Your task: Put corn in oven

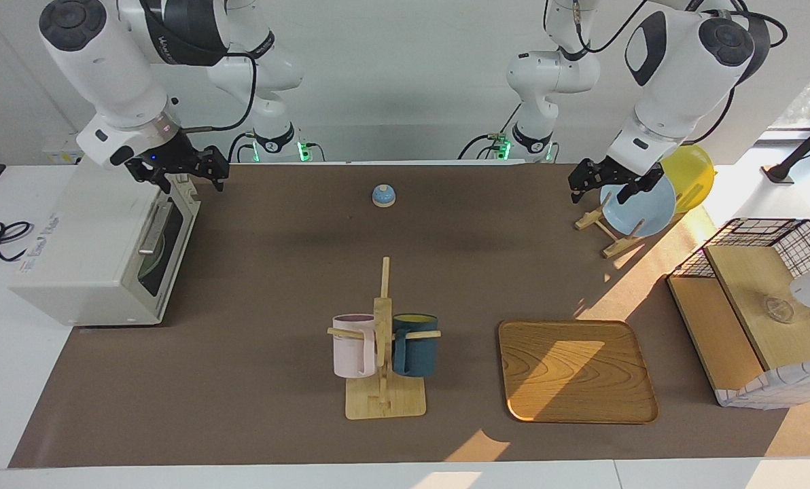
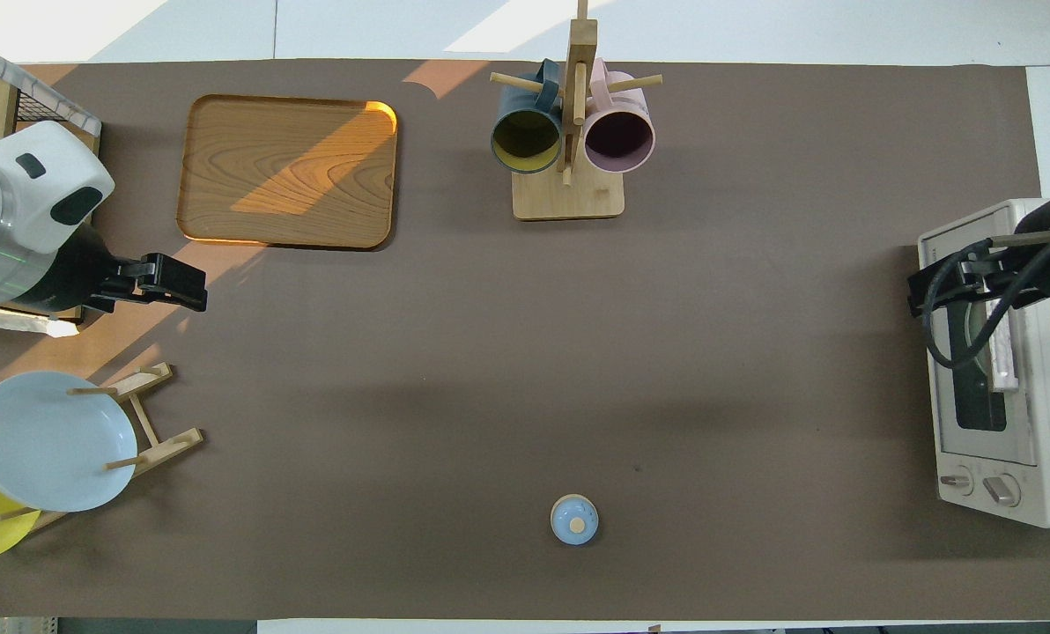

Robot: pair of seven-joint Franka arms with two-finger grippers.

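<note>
The white oven stands at the right arm's end of the table, its dark-glass door closed and the bar handle free. No corn shows in either view; it is hidden or out of view. My right gripper hangs open in the air over the oven's front upper edge, holding nothing. My left gripper waits open and empty over the mat beside the plate rack.
A blue plate and a yellow plate lean in a wooden rack. Toward the left arm's end are a wooden tray and a wire basket with boards. A mug stand stands mid-table. A small blue knobbed lid lies near the robots.
</note>
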